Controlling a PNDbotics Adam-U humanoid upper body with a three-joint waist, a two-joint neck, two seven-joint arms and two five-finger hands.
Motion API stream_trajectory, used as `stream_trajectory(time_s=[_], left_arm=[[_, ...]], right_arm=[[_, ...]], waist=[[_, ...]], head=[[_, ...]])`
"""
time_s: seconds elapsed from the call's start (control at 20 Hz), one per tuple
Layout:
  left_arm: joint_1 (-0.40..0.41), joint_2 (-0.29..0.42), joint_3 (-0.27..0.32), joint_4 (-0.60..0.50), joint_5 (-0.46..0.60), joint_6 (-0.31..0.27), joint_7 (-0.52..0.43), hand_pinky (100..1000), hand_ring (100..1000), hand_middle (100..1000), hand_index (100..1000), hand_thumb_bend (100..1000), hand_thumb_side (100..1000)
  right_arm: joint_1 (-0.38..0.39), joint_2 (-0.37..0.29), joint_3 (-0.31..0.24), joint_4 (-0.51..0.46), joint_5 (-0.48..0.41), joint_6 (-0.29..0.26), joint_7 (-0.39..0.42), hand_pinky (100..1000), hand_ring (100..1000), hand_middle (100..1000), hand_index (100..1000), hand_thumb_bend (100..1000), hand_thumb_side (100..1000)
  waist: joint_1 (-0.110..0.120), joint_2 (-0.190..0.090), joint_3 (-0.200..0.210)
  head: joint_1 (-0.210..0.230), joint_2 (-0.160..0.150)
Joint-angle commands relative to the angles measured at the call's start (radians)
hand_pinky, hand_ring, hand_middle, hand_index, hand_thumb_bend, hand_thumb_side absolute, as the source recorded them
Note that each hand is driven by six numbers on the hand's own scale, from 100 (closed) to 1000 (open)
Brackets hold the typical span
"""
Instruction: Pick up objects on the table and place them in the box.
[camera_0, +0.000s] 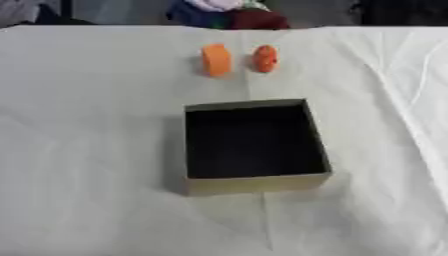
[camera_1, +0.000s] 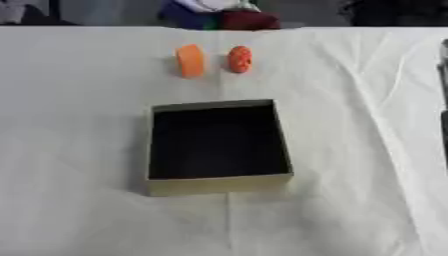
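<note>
box (camera_0: 254, 186) mid-tabletop, looks empty. orange block (camera_0: 215, 59) and red-orange ball (camera_0: 265, 58) side by side toward the far edge, both left to pick. only a sliver of my right hand is in view.

A white cloth (camera_0: 87, 150), creased and faintly wrinkled, is spread over the whole table surface; one long fold is seen running down its right side. Beyond the far edge, a heap of dark blue, dark red and pale fabric (camera_0: 229, 15) is seen against a dim grey background, its nature unclear.
</note>
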Motion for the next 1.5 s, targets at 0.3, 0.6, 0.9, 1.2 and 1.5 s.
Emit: stream_trajectory(time_s=[0.3, 0.6, 0.9, 1.2, 1.5], left_arm=[[-0.004, 0.020, 0.001, -0.014, 0.003, -0.002, -0.007, 584, 593, 651, 789, 100, 750], [-0.003, 0.024, -0.003, -0.014, 0.005, -0.002, -0.012, 584, 592, 651, 789, 100, 750], [-0.004, 0.027, -0.008, -0.014, 0.008, -0.002, -0.018, 584, 591, 651, 789, 100, 749], [-0.007, 0.030, -0.014, -0.014, 0.013, -0.003, -0.025, 584, 592, 652, 789, 100, 750], [-0.009, 0.032, -0.017, -0.014, 0.016, -0.001, -0.030, 584, 591, 652, 788, 100, 750]], right_arm=[[-0.180, -0.072, 0.055, 0.217, 0.156, -0.023, 0.118, 895, 786, 672, 779, 100, 1000], [-0.334, -0.062, 0.093, 0.471, 0.321, -0.083, 0.208, 881, 801, 690, 779, 100, 1000], [-0.456, -0.006, 0.083, 0.763, 0.539, -0.166, 0.186, 865, 821, 710, 779, 100, 1000], [-0.552, 0.067, 0.022, 1.022, 0.778, -0.197, 0.095, 857, 830, 721, 778, 100, 1000], [-0.608, 0.147, -0.014, 1.184, 0.981, -0.221, 0.030, 853, 857, 758, 786, 100, 1000]], waist=[[0.004, -0.023, 0.009], [0.003, -0.027, 0.011], [0.006, -0.030, 0.016], [0.006, -0.034, 0.018], [0.006, -0.038, 0.020]], head=[[-0.009, 0.009], [-0.018, 0.011], [-0.026, 0.016], [-0.031, 0.018], [-0.038, 0.020]])
